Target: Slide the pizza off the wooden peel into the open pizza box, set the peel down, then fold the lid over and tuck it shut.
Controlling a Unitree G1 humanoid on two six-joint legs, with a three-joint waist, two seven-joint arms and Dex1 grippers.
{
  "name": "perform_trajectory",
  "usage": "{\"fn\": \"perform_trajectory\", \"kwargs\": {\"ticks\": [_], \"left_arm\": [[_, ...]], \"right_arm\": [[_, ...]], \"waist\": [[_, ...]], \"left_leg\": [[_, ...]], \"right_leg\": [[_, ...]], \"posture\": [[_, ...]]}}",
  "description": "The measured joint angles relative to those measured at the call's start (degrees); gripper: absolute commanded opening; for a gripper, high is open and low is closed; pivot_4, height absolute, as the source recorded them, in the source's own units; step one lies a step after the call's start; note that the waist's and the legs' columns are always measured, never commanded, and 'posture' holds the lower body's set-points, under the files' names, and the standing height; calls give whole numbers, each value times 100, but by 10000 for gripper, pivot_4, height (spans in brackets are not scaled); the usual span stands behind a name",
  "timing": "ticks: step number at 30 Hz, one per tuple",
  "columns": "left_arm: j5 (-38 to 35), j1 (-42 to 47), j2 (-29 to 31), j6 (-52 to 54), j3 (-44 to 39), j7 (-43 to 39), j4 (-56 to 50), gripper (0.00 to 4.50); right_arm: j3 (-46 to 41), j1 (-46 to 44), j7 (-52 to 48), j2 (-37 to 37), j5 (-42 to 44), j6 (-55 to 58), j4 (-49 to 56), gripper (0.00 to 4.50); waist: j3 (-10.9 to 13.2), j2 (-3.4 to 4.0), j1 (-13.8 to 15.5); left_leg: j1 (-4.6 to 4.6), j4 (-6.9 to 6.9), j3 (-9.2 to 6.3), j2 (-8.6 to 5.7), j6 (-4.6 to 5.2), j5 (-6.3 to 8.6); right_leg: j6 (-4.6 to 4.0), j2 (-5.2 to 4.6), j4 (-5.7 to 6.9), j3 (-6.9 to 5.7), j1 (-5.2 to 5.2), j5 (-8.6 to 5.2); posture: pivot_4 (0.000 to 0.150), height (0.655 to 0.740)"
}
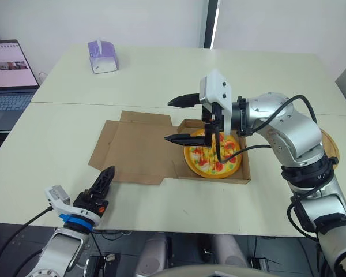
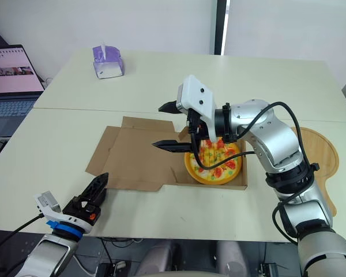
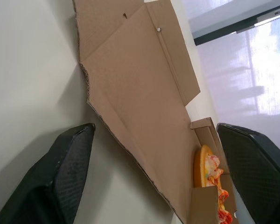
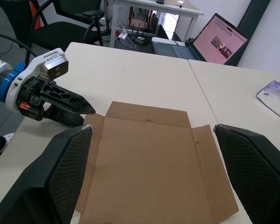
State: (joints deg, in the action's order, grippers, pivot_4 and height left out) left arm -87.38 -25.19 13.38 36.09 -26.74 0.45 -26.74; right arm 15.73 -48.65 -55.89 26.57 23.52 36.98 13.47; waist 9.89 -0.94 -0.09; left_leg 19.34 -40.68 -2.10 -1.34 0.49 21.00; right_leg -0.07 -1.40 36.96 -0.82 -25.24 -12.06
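Cardboard lid [image 1: 135, 147] lies flat on your desk [image 1: 161, 75], pizza [image 1: 213, 158] in the box [image 1: 180, 167]; right jaws hover spread above, left jaws released.

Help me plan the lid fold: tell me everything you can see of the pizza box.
The pizza box is plain brown corrugated cardboard, lying open on the cream table. Its shallow tray, on the robot's right, holds the pizza. The lid lies flat on the table to the left of the tray, side flaps and front tuck flap spread out. The open right gripper hovers over the fold line; nothing grips the box.
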Motion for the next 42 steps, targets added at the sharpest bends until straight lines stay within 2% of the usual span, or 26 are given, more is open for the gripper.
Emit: {"fn": "perform_trajectory", "kwargs": {"ticks": [11, 25, 28, 32, 42], "left_arm": [[-163, 107, -71, -138, -12, 123, 256, 558], [-82, 349, 180, -109, -5, -9, 448, 201], [249, 391, 251, -136, 25, -180, 499, 6293], [436, 516, 250, -145, 47, -226, 602, 19234], [309, 816, 263, -25, -7, -130, 896, 19234]], "right_arm": [[-29, 27, 56, 2, 45, 112, 59, 45000], [-100, 29, 98, -2, 61, 169, 144, 45000], [-101, 33, 106, 0, 60, 171, 146, 45000], [-104, 67, 119, 9, 62, 211, 190, 45000], [-119, 81, 124, 78, 82, 333, 322, 45000]], "waist": [[1, 2, 3], [1, 11, 2], [1, 11, -2], [1, 11, 1], [1, 11, 3]], "left_leg": [[3, 1, -6, 0, 1, 0], [3, 4, -13, 0, -5, -3], [3, 6, -13, 0, -6, -4], [9, 8, -15, 0, -7, -4], [10, 15, -20, 0, -7, -4]], "right_leg": [[0, -1, -2, -4, -1, 0], [-1, -1, -1, -11, 0, 0], [-1, 0, -2, -11, -1, -1], [-1, -1, -8, -12, -4, -1], [-1, -3, -9, -17, -6, -1]], "posture": [[1500, 7400], [1500, 7400], [1500, 7400], [1500, 7400], [1500, 7400]]}}
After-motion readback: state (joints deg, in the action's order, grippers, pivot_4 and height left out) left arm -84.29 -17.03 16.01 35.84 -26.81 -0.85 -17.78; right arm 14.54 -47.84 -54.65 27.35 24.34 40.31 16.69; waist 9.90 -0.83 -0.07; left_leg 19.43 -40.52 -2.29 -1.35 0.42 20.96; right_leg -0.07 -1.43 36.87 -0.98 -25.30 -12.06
